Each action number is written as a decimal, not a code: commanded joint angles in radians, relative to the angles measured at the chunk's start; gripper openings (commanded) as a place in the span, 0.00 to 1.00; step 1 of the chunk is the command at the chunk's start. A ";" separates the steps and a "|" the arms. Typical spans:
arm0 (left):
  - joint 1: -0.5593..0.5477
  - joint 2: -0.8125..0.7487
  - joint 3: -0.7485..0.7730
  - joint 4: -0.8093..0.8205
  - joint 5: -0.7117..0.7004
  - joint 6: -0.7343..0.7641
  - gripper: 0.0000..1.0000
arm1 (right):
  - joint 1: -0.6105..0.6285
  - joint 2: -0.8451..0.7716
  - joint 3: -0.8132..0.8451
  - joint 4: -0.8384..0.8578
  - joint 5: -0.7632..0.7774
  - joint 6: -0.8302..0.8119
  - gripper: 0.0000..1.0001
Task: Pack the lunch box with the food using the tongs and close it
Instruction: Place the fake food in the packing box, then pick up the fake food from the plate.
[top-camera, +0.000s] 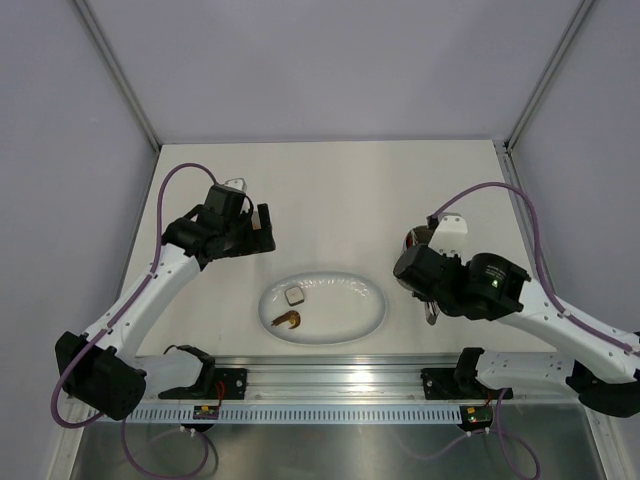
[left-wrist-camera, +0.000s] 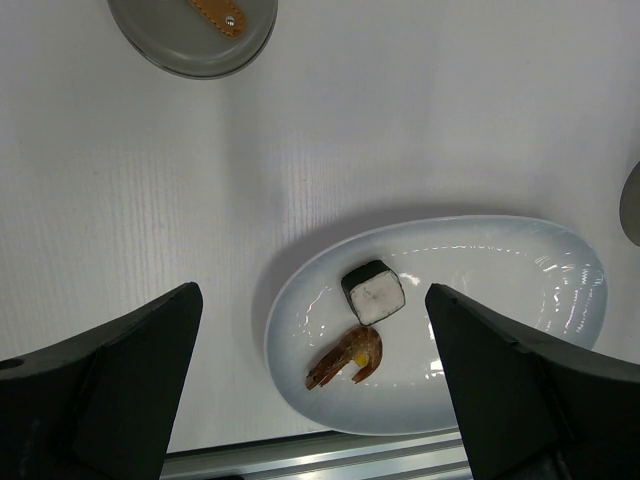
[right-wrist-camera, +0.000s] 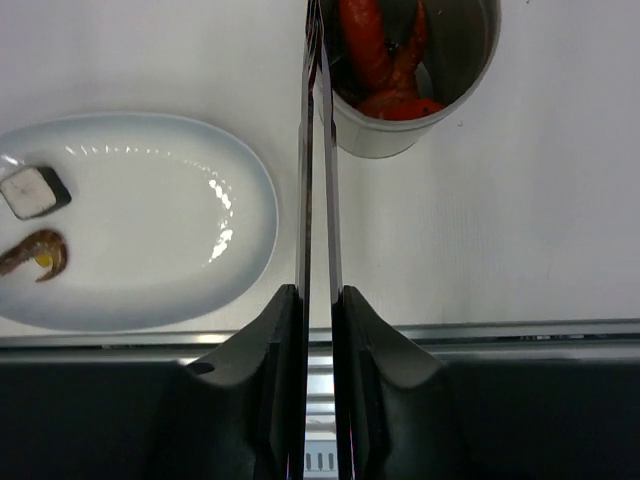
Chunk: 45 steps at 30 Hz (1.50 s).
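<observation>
My right gripper (right-wrist-camera: 313, 295) is shut on the tongs (right-wrist-camera: 314, 150). Their two thin silver arms lie nearly together and run up past the left rim of the lunch box (right-wrist-camera: 450, 90), with the tips cut off by the frame's top edge. The grey lunch box (top-camera: 413, 240) holds red food (right-wrist-camera: 372, 55). On the white plate (left-wrist-camera: 500, 260) lie a white square (left-wrist-camera: 378, 295) and an orange shrimp (left-wrist-camera: 347, 357). My left gripper (left-wrist-camera: 310, 290) hangs open above the plate's left end with nothing in it. The grey lid (left-wrist-camera: 170, 40) with its tan handle rests on the table beyond.
The plate (top-camera: 350, 320) sits at the table's near middle, just behind the metal rail (top-camera: 330, 375) at the front edge. The tongs' joined end (top-camera: 431, 315) sticks out towards that rail. Grey walls close in the table at the back and on both sides.
</observation>
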<state>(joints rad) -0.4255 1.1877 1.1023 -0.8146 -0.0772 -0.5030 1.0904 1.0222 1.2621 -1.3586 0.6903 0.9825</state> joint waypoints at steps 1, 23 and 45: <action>0.004 -0.011 0.018 0.026 0.002 0.001 0.99 | -0.004 0.036 0.071 -0.016 -0.098 -0.203 0.13; 0.031 0.001 0.100 -0.032 -0.087 0.029 0.99 | 0.238 0.375 0.114 0.407 -0.409 -0.406 0.25; 0.050 -0.011 0.079 -0.020 -0.064 0.029 0.99 | 0.255 0.552 0.160 0.441 -0.373 -0.306 0.56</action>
<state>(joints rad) -0.3801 1.1923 1.1591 -0.8661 -0.1390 -0.4889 1.3350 1.5524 1.3788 -0.9470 0.2958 0.6777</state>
